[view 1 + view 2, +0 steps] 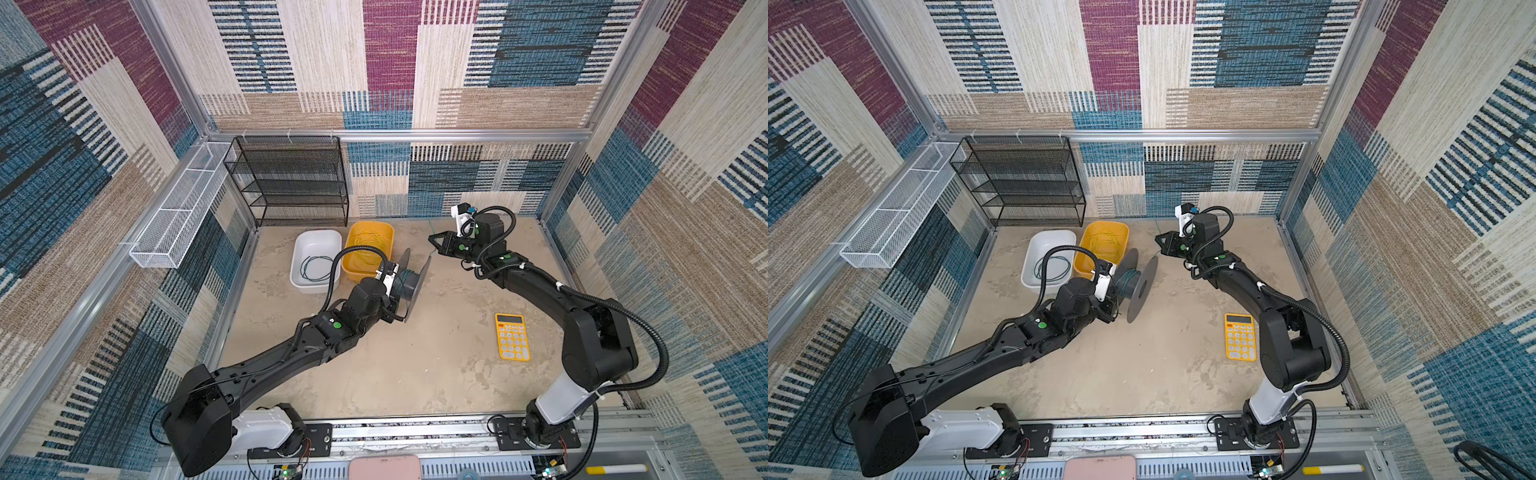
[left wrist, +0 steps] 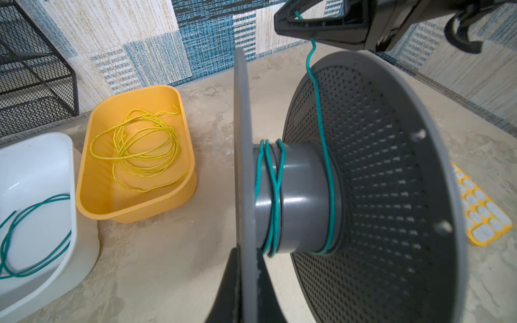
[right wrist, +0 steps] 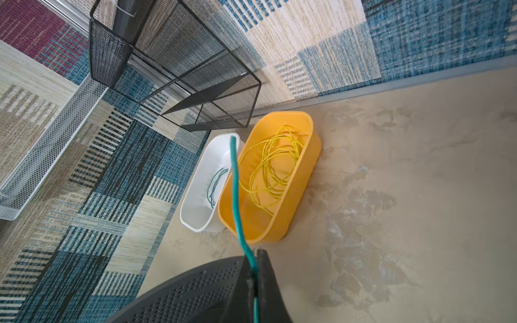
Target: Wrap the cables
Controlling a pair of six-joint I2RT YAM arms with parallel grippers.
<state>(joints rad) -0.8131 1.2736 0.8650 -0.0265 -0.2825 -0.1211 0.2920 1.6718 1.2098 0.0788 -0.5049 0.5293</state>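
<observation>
Around perforated grey spool (image 2: 302,195); thin teal cable (image 2: 276,201) wound; right gripper (image 3: 255,256) pinching strand

The left arm stretches forward, the left gripper (image 2: 246,251) closed, its fingers (image 2: 229,285) clamping the near flange of the spool (image 2: 296,195). The right arm bends in just beyond the spool's far flange, with the right gripper (image 1: 432,240) pinched tight on the teal cable (image 2: 319,112).

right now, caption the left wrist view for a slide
Left gripper grips a grey spool; right gripper pinches its teal cable.
</observation>
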